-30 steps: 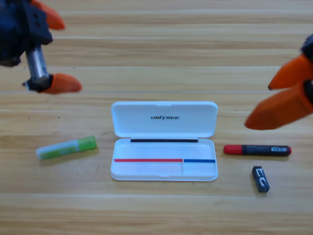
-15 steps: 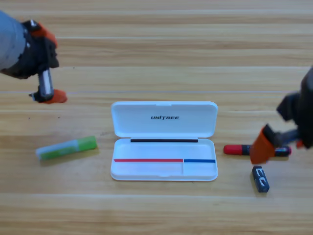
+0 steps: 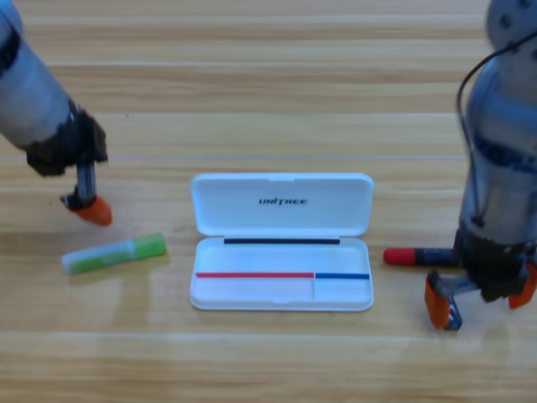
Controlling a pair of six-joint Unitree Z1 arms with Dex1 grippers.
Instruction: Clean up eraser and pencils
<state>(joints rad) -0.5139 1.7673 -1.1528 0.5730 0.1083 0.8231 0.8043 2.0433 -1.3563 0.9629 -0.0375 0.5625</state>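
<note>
The small black eraser (image 3: pixel 453 316) is straddled by the spread-open right gripper (image 3: pixel 480 300), the red-and-black pencil (image 3: pixel 417 256) lying at its eleven o'clock.

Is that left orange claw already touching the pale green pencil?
Apart. In the high view the left gripper hangs above and left of the pale translucent green pencil, with a strip of bare wooden table between them.

Two grey cylindrical arms are seen, each ended by black housing and orange jaws; a black cable is looped along the right arm (image 3: pixel 503 159).
</note>
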